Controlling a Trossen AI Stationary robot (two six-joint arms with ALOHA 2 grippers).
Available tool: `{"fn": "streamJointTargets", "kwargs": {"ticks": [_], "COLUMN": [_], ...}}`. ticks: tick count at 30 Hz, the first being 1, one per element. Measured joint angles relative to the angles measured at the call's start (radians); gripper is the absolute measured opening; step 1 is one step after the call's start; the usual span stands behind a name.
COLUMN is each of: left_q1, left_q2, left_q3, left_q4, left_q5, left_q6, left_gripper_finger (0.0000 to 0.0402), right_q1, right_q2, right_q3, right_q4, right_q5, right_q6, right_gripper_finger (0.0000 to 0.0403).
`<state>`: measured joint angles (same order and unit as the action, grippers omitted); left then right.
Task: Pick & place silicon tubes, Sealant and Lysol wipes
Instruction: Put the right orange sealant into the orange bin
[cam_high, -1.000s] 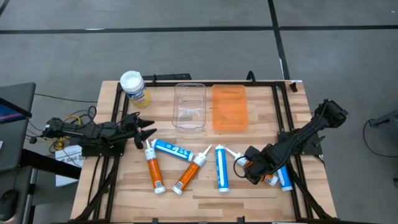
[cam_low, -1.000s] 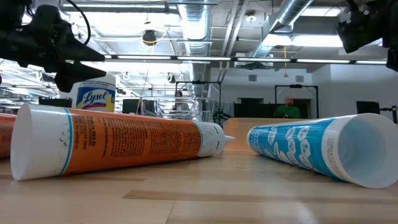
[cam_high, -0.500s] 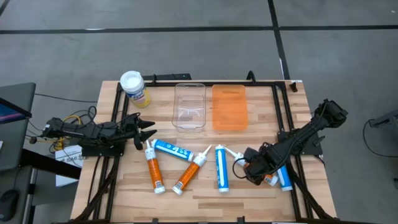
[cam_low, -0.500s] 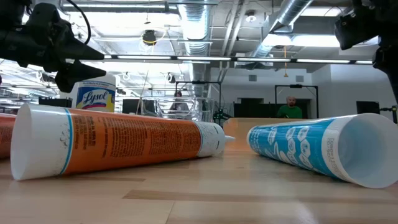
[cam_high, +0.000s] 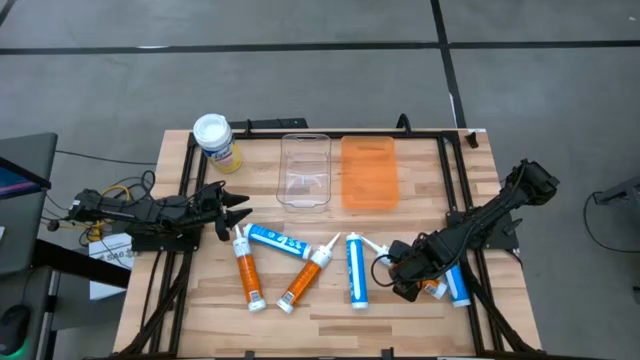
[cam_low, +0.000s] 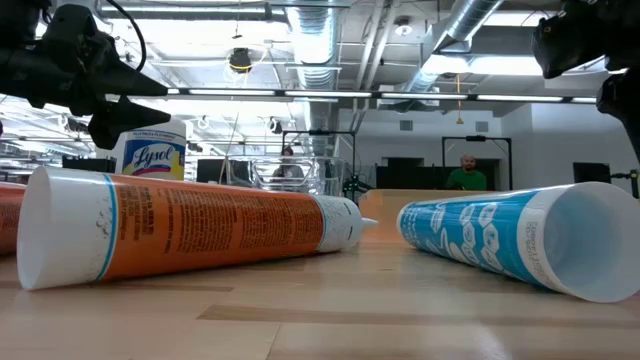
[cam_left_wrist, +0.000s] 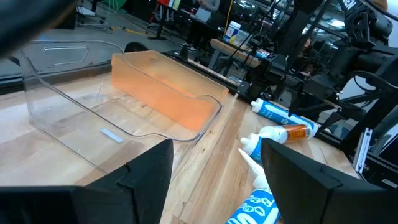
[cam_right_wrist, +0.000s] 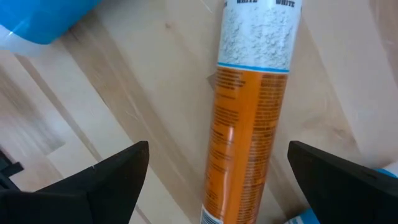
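Observation:
The Lysol wipes canister (cam_high: 215, 140), with a white lid and yellow label, stands upright at the table's far left corner. Several orange and blue tubes lie flat on the near half, among them an orange one (cam_high: 246, 270), a blue one (cam_high: 278, 240), another orange one (cam_high: 303, 277) and another blue one (cam_high: 356, 270). My left gripper (cam_high: 240, 212) is open and empty above the table's left edge, near the Lysol. My right gripper (cam_high: 390, 272) is open over an orange tube (cam_right_wrist: 249, 124). Its fingers stand on either side of the tube, apart from it.
A clear plastic bin (cam_high: 305, 170) and an orange bin (cam_high: 370, 173) stand side by side at the far middle. A blue tube (cam_high: 457, 286) lies under my right arm near the right edge. People show in the room behind the table (cam_low: 463, 175).
My right gripper has moved a little sideways over the orange tube beneath it and has stayed open. The tubes, bins and Lysol canister have not moved.

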<state>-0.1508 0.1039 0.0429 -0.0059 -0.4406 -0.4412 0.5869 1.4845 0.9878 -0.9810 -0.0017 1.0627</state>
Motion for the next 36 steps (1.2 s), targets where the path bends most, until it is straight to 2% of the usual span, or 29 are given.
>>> {"fn": "streamJointTargets", "kwargs": {"ticks": [16,23,30,36], "left_q1": [0.000,0.000,0.000,0.000], "left_q2": [0.000,0.000,0.000,0.000], "left_q3": [0.000,0.000,0.000,0.000], "left_q4": [0.000,0.001,0.003,0.004], "left_q5": [0.000,0.000,0.000,0.000], "left_q6": [0.000,0.000,-0.042,-0.046], "left_gripper_finger": [0.0236,0.0236,0.0236,0.0236], "right_q1": [-0.008,-0.008,-0.008,-0.005], "right_q2": [0.008,0.008,0.008,0.008], "right_q3": [-0.005,-0.088,-0.164,-0.216], "right_q4": [-0.005,0.015,0.172,0.198], "right_q5": [0.001,-0.006,-0.027,-0.027], "right_q6": [0.003,0.049,0.060,0.089], "right_gripper_finger": [0.0377,0.0377,0.0377,0.0377]}}
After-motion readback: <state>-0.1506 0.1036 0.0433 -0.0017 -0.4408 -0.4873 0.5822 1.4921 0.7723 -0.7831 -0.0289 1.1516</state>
